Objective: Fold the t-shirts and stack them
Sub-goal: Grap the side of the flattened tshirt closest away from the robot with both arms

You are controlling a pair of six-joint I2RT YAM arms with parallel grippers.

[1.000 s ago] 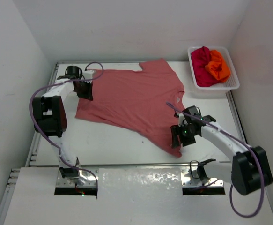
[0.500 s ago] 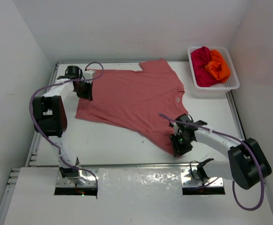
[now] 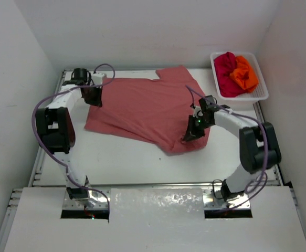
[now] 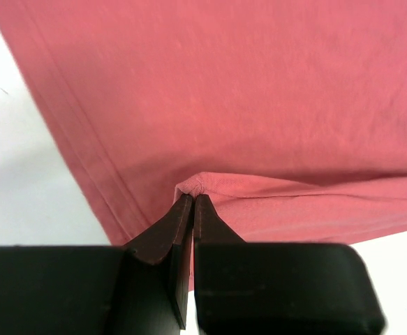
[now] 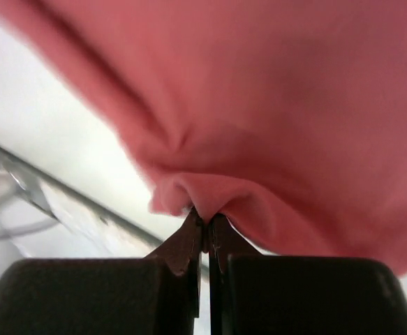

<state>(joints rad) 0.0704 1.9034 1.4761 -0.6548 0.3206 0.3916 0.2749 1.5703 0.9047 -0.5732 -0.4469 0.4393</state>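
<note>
My left jaws and right jaws were each pressed together on a thin pinch of the salmon-pink t-shirt (image 3: 142,107), spread across the tabletop (image 3: 116,163); uneven pulling could have slipped that fold free.

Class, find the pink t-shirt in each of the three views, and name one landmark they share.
Top view: pink t-shirt spread mid-picture.
Left wrist: pink t-shirt fills the top, fold pinched.
Right wrist: pink t-shirt fills the top, bunched.
Shared landmark: white table.
</note>
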